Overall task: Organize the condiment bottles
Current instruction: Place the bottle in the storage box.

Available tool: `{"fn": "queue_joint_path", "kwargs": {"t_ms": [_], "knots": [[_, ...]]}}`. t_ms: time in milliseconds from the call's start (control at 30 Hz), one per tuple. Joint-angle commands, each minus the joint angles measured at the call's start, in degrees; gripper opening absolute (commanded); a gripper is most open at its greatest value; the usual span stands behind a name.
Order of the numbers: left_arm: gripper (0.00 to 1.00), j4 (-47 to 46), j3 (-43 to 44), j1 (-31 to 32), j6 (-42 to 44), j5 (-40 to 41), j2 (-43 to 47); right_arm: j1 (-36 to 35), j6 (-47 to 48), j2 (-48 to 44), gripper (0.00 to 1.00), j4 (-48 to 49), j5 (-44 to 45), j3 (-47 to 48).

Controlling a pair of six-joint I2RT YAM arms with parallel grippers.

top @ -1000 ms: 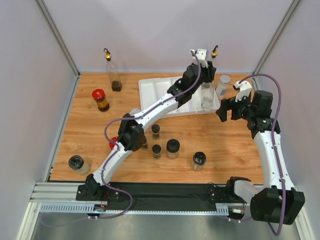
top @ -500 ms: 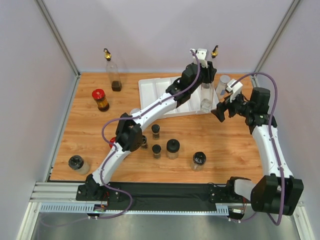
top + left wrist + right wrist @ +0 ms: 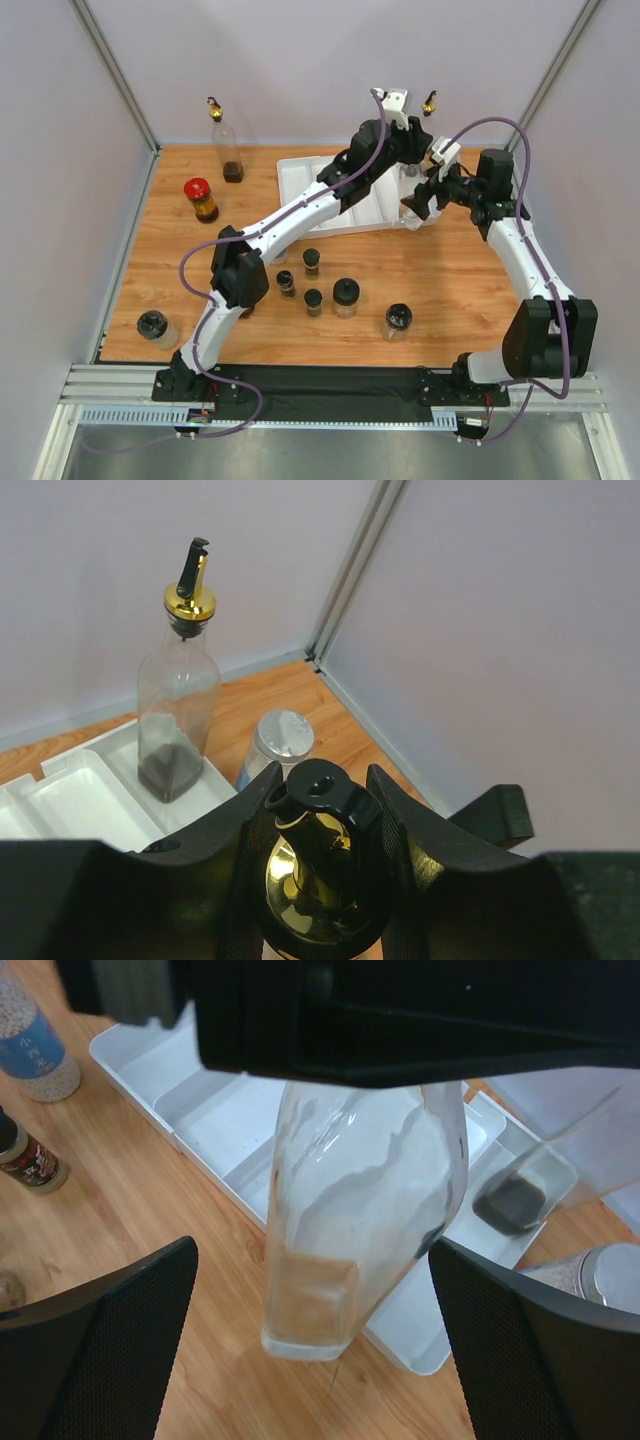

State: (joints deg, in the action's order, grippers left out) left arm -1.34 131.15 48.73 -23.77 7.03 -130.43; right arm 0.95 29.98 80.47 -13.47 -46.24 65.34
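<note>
My left gripper (image 3: 320,815) is shut on the black-and-gold spout (image 3: 318,855) of a tall clear bottle (image 3: 411,190), at the right end of the white tray (image 3: 310,180). In the right wrist view the bottle (image 3: 350,1200) hangs tilted, its base over the wood just off the tray's edge. My right gripper (image 3: 320,1350) is open, one finger on each side of the bottle's lower body, apart from it. A second gold-spouted bottle (image 3: 178,710) with dark contents stands in the tray's end compartment. A grey-lidded jar (image 3: 281,736) stands beside it on the table.
A third gold-spouted bottle (image 3: 226,145) and a red-capped amber jar (image 3: 201,198) stand far left. Several black-lidded jars (image 3: 346,296) stand mid-table, one more (image 3: 155,327) near the left front edge. Walls close in on the left, back and right.
My right arm has swung left and forward, bringing its open gripper around the held bottle. My left arm has shifted slightly left and back with the bottle.
</note>
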Motion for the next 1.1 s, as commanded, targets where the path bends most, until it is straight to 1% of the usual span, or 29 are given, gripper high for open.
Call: {"fn": "queue_joint_path", "kwargs": {"t_ms": [0, 67, 167, 267, 367, 400, 467, 500, 567, 600, 633, 700, 767, 833, 867, 900, 933, 967, 1033, 1067], "knots": [[0.0, -7.0, 0.3, 0.5, -3.4, -2.1, 7.0, -2.4, -2.5, 0.7, 1.0, 7.2, 2.8, 1.8], [0.0, -7.0, -0.2, 0.6, -3.8, -2.5, 7.2, -3.1, -3.2, 1.1, 1.0, 8.4, 4.0, 1.9], [0.0, -7.2, -0.8, 0.6, -4.6, -3.2, 7.6, -3.7, -3.3, 2.6, 1.0, 8.7, 3.2, 2.5], [0.0, -7.2, -1.6, 0.6, -4.4, -3.4, 8.3, -4.4, -2.6, 4.3, 0.98, 7.7, 2.4, 3.8], [0.0, -7.4, -2.7, 0.6, -4.0, -3.4, 9.0, -4.7, -2.6, 4.9, 0.9, 7.5, 1.8, 4.1], [0.0, -7.4, -2.8, 0.6, -3.7, -3.4, 9.1, -4.7, -2.6, 4.8, 0.85, 7.4, 1.6, 4.0], [0.0, -7.5, -3.0, 0.6, -3.5, -3.4, 9.3, -4.8, -2.2, 4.5, 0.8, 7.2, 1.3, 3.8], [0.0, -7.5, -3.1, 0.6, -3.5, -3.5, 9.2, -4.9, -1.9, 4.6, 0.72, 6.7, 1.1, 4.3], [0.0, -7.5, -3.1, 0.6, -3.7, -3.9, 9.3, -4.9, -1.7, 5.5, 0.58, 4.9, 0.7, 5.1], [0.0, -7.6, -3.3, 0.6, -3.7, -3.9, 9.4, -4.8, -1.8, 5.7, 0.42, 4.3, 0.5, 5.8], [0.0, -7.6, -3.6, 0.5, -3.7, -4.0, 9.6, -4.9, -1.9, 6.0, 0.34, 4.2, 0.4, 6.0], [0.0, -8.1, -4.4, 0.6, -3.8, -4.0, 10.5, -4.9, -2.6, 6.1, 0.22, 4.8, -0.3, 5.4], [0.0, -8.6, -5.8, 0.6, -3.7, -4.0, 11.3, -4.9, -3.2, 5.8, 0.16, 6.3, -1.5, 4.7], [0.0, -8.7, -7.0, 0.5, -3.8, -4.1, 12.2, -4.9, -4.1, 5.2, 0.07, 8.0, -2.4, 3.1], [0.0, -8.8, -7.3, 0.5, -3.9, -4.3, 12.5, -4.8, -4.6, 5.1, 0.01, 9.3, -2.9, 2.8], [0.0, -8.7, -8.0, 0.5, -4.0, -4.4, 13.1, -4.9, -5.1, 4.8, 0.0, 10.0, -3.0, 2.5], [0.04, -8.8, -8.4, 0.5, -4.4, -4.5, 13.4, -4.8, -6.1, 4.6, 0.0, 10.6, -3.1, 2.0], [0.18, -8.7, -8.7, 0.5, -4.6, -4.7, 13.7, -4.8, -6.6, 4.6, 0.0, 11.5, -3.2, 1.9], [0.35, -8.6, -9.9, 0.4, -5.1, -5.0, 14.7, -4.8, -7.6, 4.6, 0.0, 12.2, -3.5, 1.7], [0.5, -8.2, -10.1, 0.4, -5.1, -5.2, 15.3, -4.8, -7.9, 4.7, 0.0, 12.4, -3.5, 1.6]]}}
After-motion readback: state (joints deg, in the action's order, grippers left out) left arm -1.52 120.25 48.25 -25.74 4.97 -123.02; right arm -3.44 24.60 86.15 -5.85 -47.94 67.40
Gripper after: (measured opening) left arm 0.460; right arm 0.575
